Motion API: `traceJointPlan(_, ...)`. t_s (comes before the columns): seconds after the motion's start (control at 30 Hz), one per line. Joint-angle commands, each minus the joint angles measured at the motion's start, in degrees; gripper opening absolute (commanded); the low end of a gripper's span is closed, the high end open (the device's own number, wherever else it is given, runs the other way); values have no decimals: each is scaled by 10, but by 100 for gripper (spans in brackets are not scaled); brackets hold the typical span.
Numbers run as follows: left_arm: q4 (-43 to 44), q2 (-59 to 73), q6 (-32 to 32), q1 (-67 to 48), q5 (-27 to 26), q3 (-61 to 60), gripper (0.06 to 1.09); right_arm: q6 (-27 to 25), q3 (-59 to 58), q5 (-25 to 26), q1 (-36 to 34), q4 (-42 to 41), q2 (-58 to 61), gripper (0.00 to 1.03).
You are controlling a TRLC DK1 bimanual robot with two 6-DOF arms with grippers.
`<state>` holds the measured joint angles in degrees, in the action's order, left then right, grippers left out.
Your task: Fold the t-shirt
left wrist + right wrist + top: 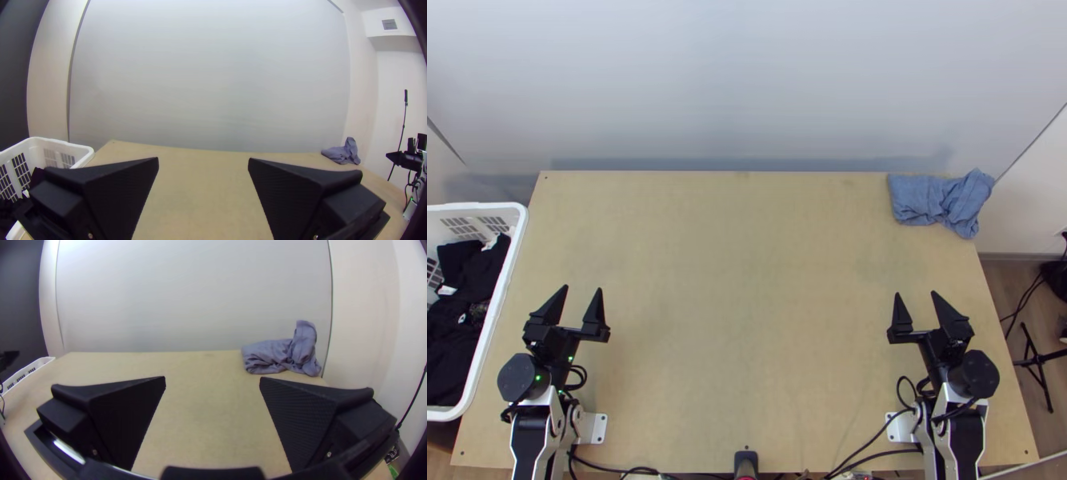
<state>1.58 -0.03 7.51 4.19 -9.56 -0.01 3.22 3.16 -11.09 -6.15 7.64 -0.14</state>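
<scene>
The left gripper (582,288) and right gripper (916,294) stood open and empty above the table (747,280) as the blue T-shirt (925,198) lay bunched at the far right corner, its spreading and folding apparently all left to do.

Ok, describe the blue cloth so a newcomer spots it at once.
Take the light wooden table and go to its far right corner. There lies the bunched blue-grey cloth, one end standing higher. Its colour sets it apart from the black clothes in the white basket.
</scene>
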Motion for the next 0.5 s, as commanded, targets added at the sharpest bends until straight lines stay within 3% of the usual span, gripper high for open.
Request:
traceJointPlan(0.0,-2,-1,5,4,35,1,104,2,0,4,-11,1,-1,98)
traceJointPlan(0.33,-22,-2,15,3,60,26,103,5,1,12,-44,4,-1,98)
traceJointPlan(0.47,-35,1,22,22,60,52,103,28,2,12,-33,-54,-1,98)
